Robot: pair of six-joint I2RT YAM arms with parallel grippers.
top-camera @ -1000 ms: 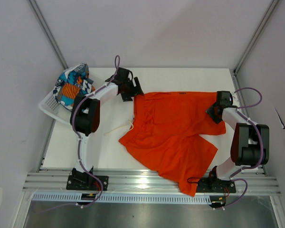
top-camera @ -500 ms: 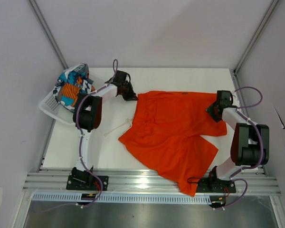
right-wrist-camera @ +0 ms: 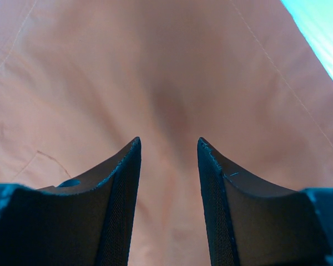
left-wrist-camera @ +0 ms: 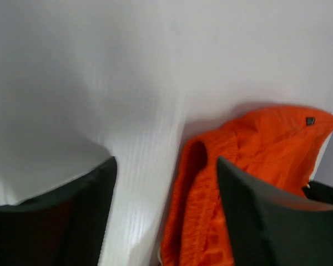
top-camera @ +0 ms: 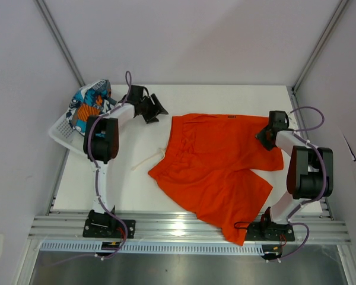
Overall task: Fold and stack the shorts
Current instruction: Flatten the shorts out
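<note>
The plain orange shorts (top-camera: 219, 166) lie spread on the white table, waistband toward the left, with the white drawstring (top-camera: 145, 160) trailing off to the left. My left gripper (top-camera: 157, 113) hovers open just left of the waistband's back corner. In the left wrist view its gripper (left-wrist-camera: 165, 160) frames bare table, and the orange shorts (left-wrist-camera: 255, 166) sit by the right finger, held by nothing. My right gripper (top-camera: 262, 136) is down on the shorts' right edge. In the right wrist view, the gripper (right-wrist-camera: 168, 139) stands open over orange fabric (right-wrist-camera: 166, 66). The patterned shorts (top-camera: 92, 107) sit bunched in the basket.
A white mesh basket (top-camera: 62, 127) stands at the table's far left edge. Aluminium rails (top-camera: 184, 225) run along the near edge, and one orange leg hangs over them. Grey walls close in the back and both sides.
My left gripper shut at the waistband's back corner, then opened and drew back to the left. The right gripper has barely moved.
</note>
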